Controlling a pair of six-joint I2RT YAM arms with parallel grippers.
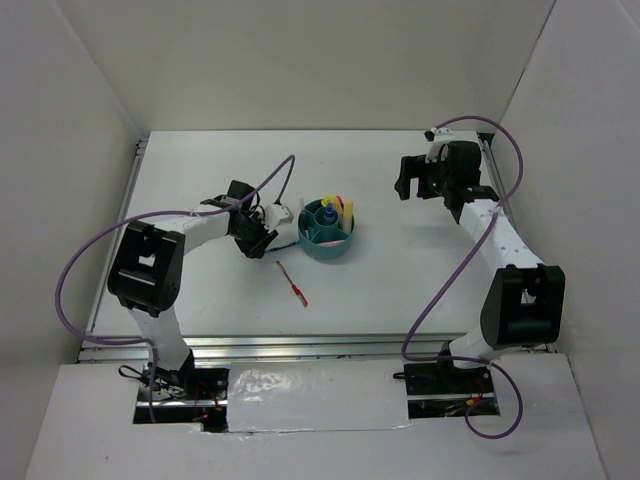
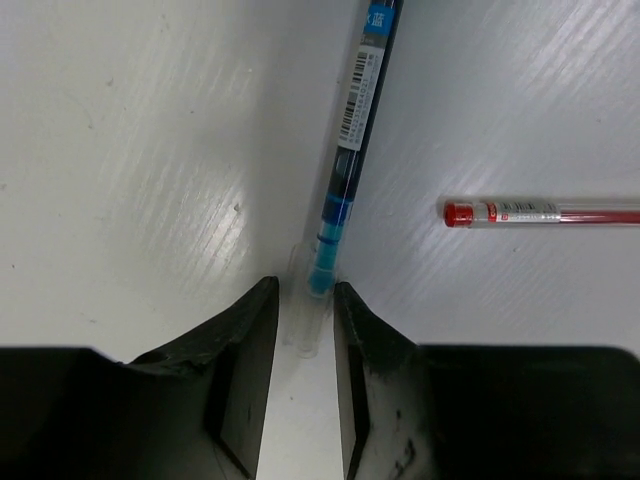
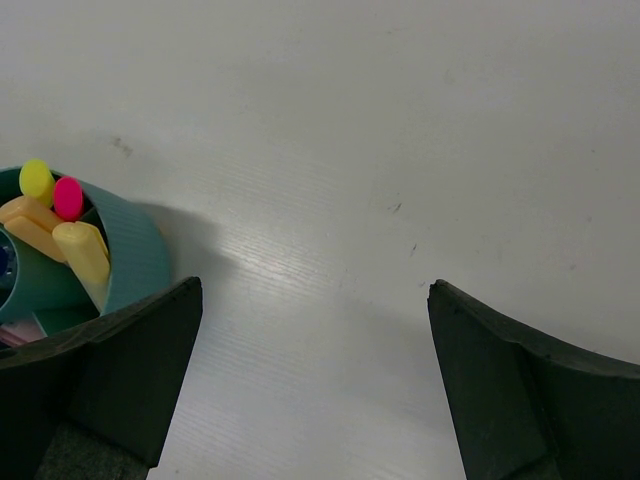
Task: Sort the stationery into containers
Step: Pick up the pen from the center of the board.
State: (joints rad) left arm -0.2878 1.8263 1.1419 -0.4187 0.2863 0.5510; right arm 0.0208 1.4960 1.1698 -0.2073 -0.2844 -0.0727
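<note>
A blue pen [image 2: 345,170] with a clear cap lies on the white table, and its capped end reaches between the fingertips of my left gripper [image 2: 305,295]. The jaws stand a narrow gap apart and do not press on the pen. A thin red pen [image 2: 540,212] lies just to the right; it also shows in the top view [image 1: 293,283]. The teal organiser bowl [image 1: 327,250] holds yellow [image 3: 85,250], pink [image 3: 67,197] and orange markers. My right gripper [image 3: 315,290] is open and empty, to the right of the bowl [image 3: 135,255].
White walls enclose the table on the left, back and right. The left arm's purple cable [image 1: 275,180] loops over the table near the bowl. A metal rail [image 1: 300,345] runs along the near edge.
</note>
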